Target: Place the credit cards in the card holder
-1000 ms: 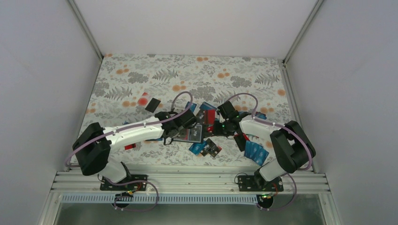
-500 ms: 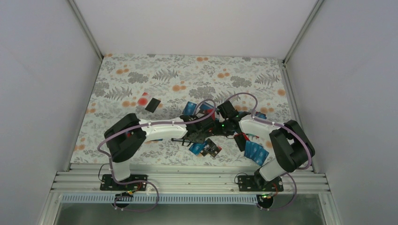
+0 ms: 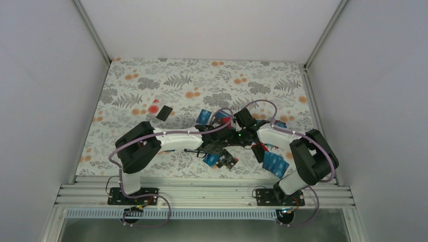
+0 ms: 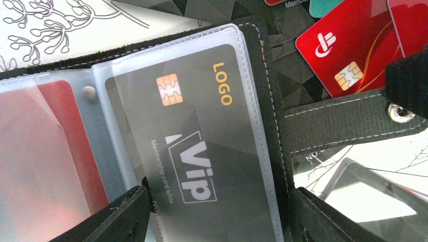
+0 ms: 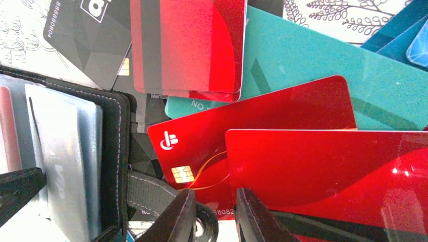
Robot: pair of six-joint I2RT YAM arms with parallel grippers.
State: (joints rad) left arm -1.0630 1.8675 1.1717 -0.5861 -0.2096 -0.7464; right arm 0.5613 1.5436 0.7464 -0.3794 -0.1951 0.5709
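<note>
The card holder (image 4: 260, 91) lies open at mid-table, its clear sleeves up; it also shows in the right wrist view (image 5: 118, 151). A black VIP card (image 4: 202, 151) sits in one sleeve and a red card (image 4: 65, 136) in the sleeve beside it. My left gripper (image 4: 222, 222) is open, its jaws wide to either side of the VIP sleeve. My right gripper (image 5: 212, 222) is nearly shut, with its tips down on the end of the holder's snap strap (image 5: 146, 194). Loose red cards (image 5: 323, 166), a teal card (image 5: 313, 65) and a black card (image 5: 91, 35) lie just beyond it.
In the top view both grippers, left (image 3: 212, 145) and right (image 3: 233, 137), meet at mid-table. Blue cards (image 3: 275, 164) lie by the right arm, more cards (image 3: 222, 160) lie near the front, and one blue card (image 3: 204, 116) lies behind. A slim black rectangle (image 3: 164, 112) lies far left.
My left arm has swung right and come down, so its gripper now sits over the open card holder close to the right gripper. The right arm has not moved.
</note>
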